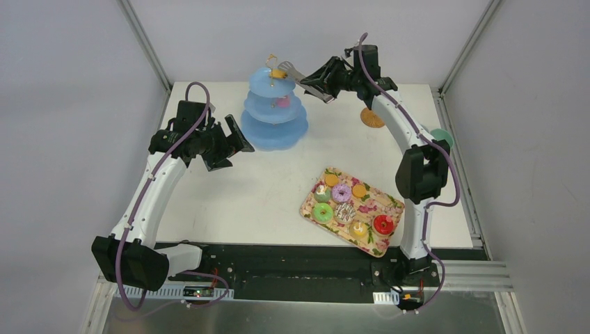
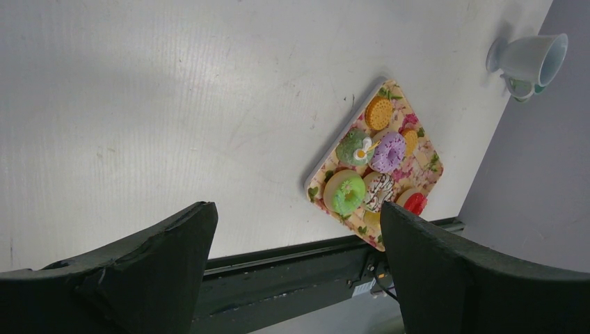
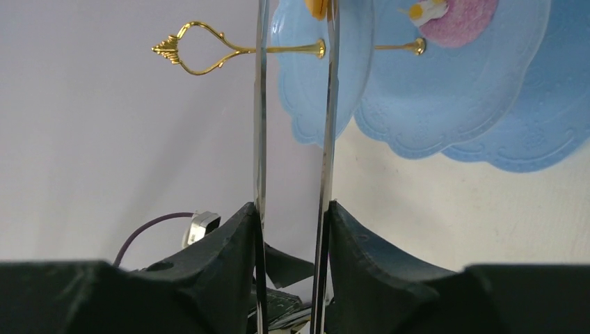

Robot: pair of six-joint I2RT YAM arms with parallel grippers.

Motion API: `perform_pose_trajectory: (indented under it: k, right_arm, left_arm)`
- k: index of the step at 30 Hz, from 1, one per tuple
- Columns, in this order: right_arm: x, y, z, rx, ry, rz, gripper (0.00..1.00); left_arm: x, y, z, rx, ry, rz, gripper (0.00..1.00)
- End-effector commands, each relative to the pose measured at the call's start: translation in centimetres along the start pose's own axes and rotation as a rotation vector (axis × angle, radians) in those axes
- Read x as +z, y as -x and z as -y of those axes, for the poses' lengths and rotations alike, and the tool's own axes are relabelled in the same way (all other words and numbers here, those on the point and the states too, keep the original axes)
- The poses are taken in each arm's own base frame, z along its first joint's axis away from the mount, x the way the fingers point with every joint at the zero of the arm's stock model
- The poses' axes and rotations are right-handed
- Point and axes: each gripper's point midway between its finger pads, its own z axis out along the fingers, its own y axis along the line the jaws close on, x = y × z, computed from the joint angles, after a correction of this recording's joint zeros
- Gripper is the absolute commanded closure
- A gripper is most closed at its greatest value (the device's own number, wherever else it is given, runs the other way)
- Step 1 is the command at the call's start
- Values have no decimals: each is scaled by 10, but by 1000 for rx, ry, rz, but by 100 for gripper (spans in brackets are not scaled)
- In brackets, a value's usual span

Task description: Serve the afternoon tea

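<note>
One tray (image 1: 376,203), two green donuts (image 1: 323,213) (image 1: 321,193), one purple donut (image 1: 341,193), one red donut (image 1: 383,224), two orange biscuits (image 1: 332,179) (image 1: 359,190) on the tray, one blue stand (image 1: 275,133), one pair of tongs (image 1: 299,74).

We had bright, even overhead light; the white desk (image 1: 264,202) showed only soft shadows. In the left wrist view a pale sheen crossed it. The metal tongs (image 3: 327,160) glinted, slightly blurred up close.
</note>
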Motion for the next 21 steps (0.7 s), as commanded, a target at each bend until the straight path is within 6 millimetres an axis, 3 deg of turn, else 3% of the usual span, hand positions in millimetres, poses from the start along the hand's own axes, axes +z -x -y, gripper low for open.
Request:
perform_pose_trajectory:
  k: [1, 8, 21]
  right_arm:
    - [-24, -10, -51, 54, 112, -41, 57]
    - [-25, -16, -47, 54, 96, -36, 57]
    - [-52, -11, -54, 22, 28, 45, 54]
  left_arm:
    - [-7, 11, 9, 27, -21, 45, 9]
    - [-8, 9, 7, 29, -22, 44, 9]
    - [-8, 6, 6, 28, -22, 43, 9]
